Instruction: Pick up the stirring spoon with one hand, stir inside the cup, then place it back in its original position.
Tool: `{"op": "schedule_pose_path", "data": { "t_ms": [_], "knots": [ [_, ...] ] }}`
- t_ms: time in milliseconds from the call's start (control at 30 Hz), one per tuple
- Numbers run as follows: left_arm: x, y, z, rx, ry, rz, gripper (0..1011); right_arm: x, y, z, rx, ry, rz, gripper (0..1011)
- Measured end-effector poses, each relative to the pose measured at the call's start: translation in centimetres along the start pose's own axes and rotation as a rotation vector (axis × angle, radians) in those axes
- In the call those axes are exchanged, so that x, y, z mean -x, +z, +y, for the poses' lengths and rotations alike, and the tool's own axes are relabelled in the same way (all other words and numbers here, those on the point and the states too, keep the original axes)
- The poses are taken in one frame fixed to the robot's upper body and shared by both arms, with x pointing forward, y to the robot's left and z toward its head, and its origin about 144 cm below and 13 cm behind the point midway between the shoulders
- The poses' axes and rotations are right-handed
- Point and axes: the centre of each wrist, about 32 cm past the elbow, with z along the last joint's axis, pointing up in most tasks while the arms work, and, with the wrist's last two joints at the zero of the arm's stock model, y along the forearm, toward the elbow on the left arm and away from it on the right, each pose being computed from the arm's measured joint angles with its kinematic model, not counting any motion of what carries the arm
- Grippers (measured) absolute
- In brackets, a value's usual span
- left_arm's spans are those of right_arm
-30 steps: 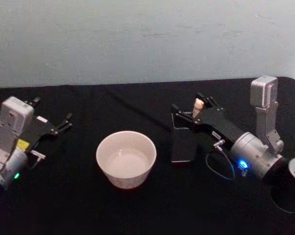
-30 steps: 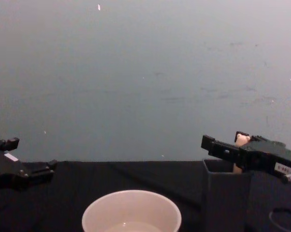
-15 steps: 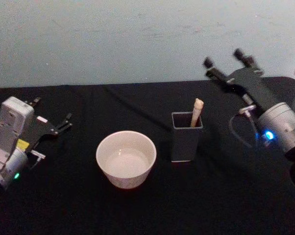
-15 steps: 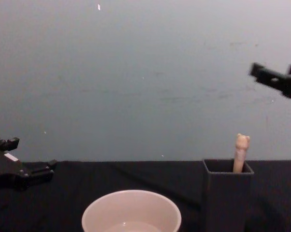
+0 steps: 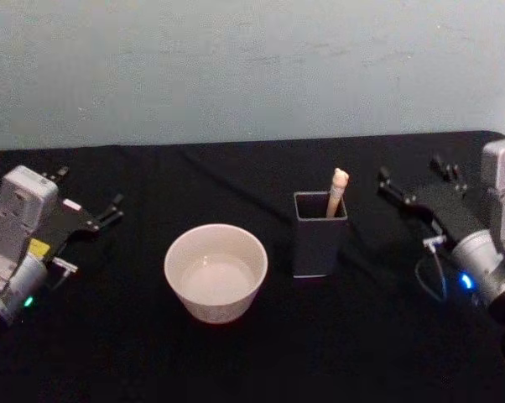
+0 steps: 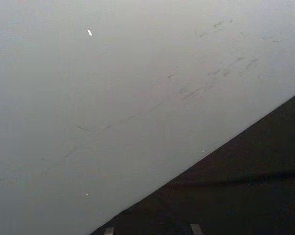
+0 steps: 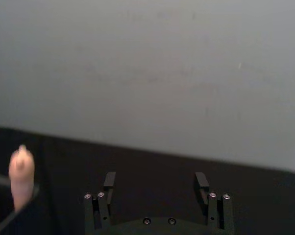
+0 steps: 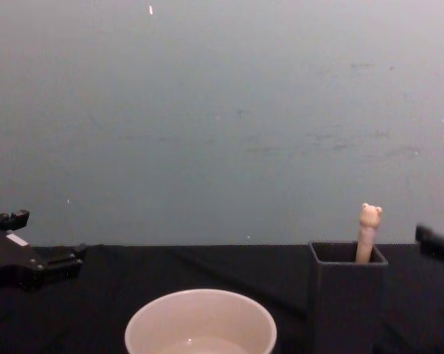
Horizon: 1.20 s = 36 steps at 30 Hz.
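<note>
The stirring spoon (image 5: 337, 190) stands in the dark grey square holder (image 5: 320, 239), its original position, with only the cream bear-head handle (image 8: 367, 230) showing above the rim. Left of the holder stands the cream cup (image 5: 216, 270), holding nothing but a pale bottom. My right gripper (image 5: 413, 175) is open to the right of the holder, apart from it. In the right wrist view the gripper (image 7: 155, 181) has nothing between its fingers and the handle (image 7: 21, 175) is off to one side. My left gripper (image 5: 89, 193) rests open at the far left.
A black cloth (image 5: 152, 353) covers the table in front of a plain grey wall (image 8: 222, 110). The cup (image 8: 200, 324) and holder (image 8: 346, 295) stand side by side near the middle. A dark crease (image 5: 227, 189) runs across the cloth behind the cup.
A second ago my right gripper was around the spoon handle at the holder. It then rose up and away, and now sits lower to the right. The spoon stayed in the holder.
</note>
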Motion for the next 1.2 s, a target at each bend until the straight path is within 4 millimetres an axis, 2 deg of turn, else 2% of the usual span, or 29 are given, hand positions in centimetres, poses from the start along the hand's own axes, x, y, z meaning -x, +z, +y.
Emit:
{"op": "schedule_pose_path", "data": {
  "t_ms": [333,1200],
  "knots": [
    [0.0,0.0,0.0,0.0,0.0,0.0,1001,0.4,-2.2,0.0,0.061,0.015,-0.015,1003],
    [0.0,0.0,0.0,0.0,0.0,0.0,1001,0.4,-1.9,-0.1,0.057,0.015,-0.014,1003]
  ]
}}
